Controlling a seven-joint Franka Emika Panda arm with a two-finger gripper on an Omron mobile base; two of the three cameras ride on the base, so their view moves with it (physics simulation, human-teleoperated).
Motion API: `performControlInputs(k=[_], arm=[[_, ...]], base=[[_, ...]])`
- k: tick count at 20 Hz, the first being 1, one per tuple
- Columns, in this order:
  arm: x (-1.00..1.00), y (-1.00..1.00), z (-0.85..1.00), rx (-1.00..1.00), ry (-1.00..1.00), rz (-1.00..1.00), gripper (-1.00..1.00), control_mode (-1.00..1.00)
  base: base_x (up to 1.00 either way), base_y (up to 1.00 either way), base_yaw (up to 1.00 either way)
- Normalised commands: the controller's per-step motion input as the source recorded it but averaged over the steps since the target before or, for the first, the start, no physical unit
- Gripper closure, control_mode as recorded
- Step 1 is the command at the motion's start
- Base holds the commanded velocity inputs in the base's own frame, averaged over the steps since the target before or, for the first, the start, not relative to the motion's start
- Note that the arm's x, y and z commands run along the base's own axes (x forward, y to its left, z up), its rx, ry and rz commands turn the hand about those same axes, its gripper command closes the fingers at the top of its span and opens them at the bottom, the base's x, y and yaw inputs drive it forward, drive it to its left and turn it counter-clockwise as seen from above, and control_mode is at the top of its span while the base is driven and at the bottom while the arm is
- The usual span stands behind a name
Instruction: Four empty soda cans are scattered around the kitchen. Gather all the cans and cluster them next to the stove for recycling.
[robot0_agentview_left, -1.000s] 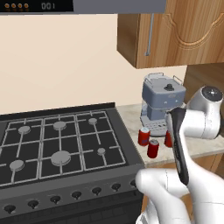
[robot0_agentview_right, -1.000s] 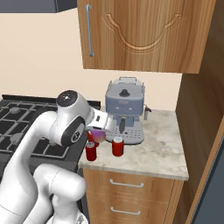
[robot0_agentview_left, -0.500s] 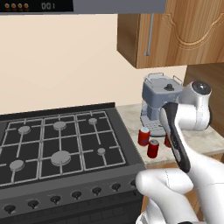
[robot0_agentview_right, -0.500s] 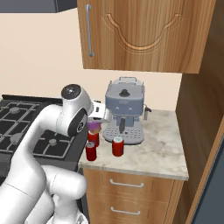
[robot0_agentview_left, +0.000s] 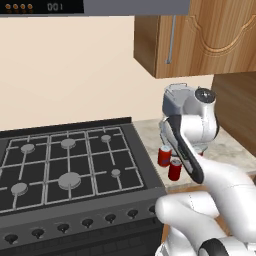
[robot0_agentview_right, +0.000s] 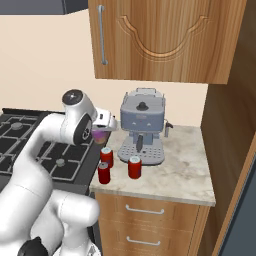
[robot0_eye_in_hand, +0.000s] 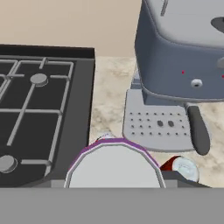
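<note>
A beige wall and wooden upper cabinets (robot0_agentview_left: 210, 35) stand behind a marble worktop (robot0_agentview_left: 150, 135) that joins the right side of the black stove (robot0_agentview_left: 70, 165). In the left base view, two red cans (robot0_agentview_left: 164, 155) stand on the worktop near its left edge, just beside the stove, and a grey-blue espresso machine (robot0_agentview_left: 175, 100) stands behind them near the wall, partly hidden by the white arm. In the right base view, three red cans show on the worktop: two (robot0_agentview_right: 106, 157) close to the left edge, one behind the other, and a third (robot0_agentview_right: 134, 167) in front of the espresso machine (robot0_agentview_right: 142, 127). The gripper (robot0_agentview_right: 102, 134) hangs above the left edge of the worktop, over the cans, and it holds the purple can (robot0_agentview_right: 100, 135) between its fingers. In the hand view, the silvery top of the purple can (robot0_eye_in_hand: 114, 164) with its purple rim lies at the bottom, closed in by the gripper; one red can (robot0_eye_in_hand: 181, 166) shows beside it, below the espresso machine (robot0_eye_in_hand: 179, 57), and the stove (robot0_eye_in_hand: 39, 109) lies at the left.
</note>
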Motion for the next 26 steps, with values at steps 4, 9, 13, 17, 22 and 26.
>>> performControlInputs(k=[4,9,13,17,22,26], arm=[[0.69,0.09,0.0,0.03,0.03,0.0,1.0,-1.0],[0.67,0.04,-0.01,0.02,0.06,0.0,1.0,-1.0],[0.51,0.0,-0.06,0.06,0.15,0.0,1.0,-1.0],[0.45,0.0,-0.2,0.02,0.13,0.0,1.0,-1.0],[0.42,0.0,-0.35,0.0,0.06,-0.02,1.0,-1.0],[0.23,0.01,-0.5,0.0,0.0,-0.02,1.0,-1.0]], base=[[0.0,0.0,0.0],[0.0,0.0,0.0],[0.0,0.0,0.0],[0.0,0.0,0.0],[0.0,0.0,0.0],[0.0,0.0,0.0]])
